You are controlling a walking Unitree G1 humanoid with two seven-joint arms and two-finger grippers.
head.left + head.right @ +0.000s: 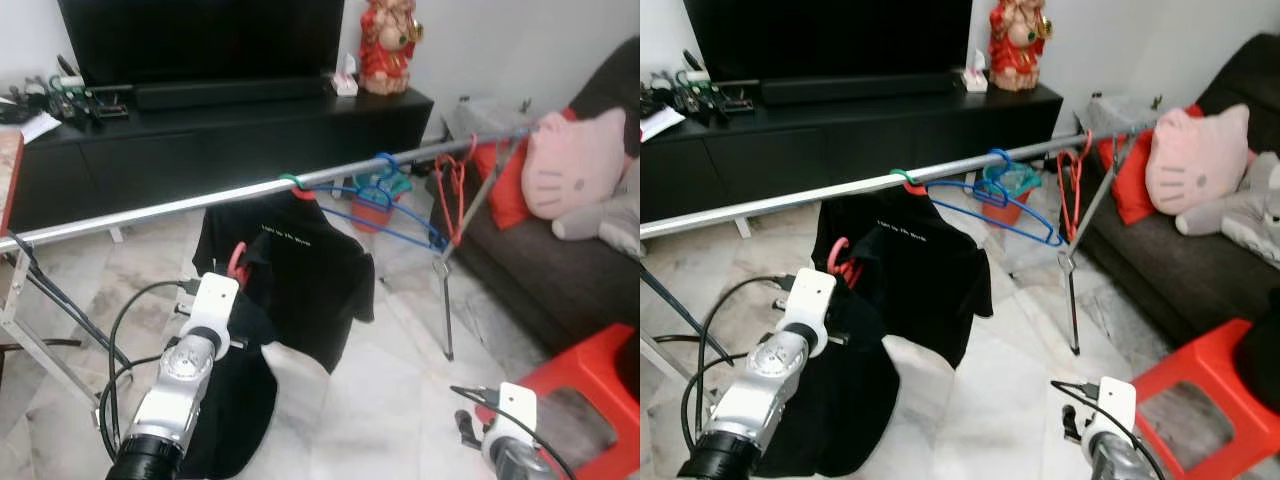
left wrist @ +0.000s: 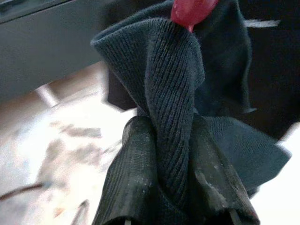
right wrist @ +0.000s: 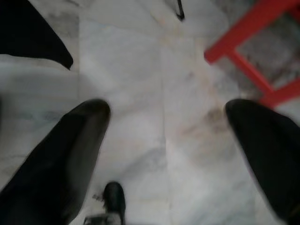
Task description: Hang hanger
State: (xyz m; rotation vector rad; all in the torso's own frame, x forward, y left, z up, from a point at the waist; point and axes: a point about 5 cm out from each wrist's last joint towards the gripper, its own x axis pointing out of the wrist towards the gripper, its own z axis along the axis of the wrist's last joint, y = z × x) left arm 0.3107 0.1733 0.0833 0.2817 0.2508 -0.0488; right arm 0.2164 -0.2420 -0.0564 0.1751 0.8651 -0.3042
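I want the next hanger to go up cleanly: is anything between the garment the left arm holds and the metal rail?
Partly. The left pincer grips a dark garment on a red hanger, below the rail. A black T-shirt already hangs just beside it, right of the arm. The rail left of that shirt looks bare.

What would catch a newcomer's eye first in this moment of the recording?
A long silver rail crosses the room slantwise, with a black T-shirt hanging from it and empty blue hangers and a red hanger further toward the sofa. Below the rail, the left gripper is shut on dark garment that carries a red hanger hook. The right gripper is open above the marble floor beside a red stool.
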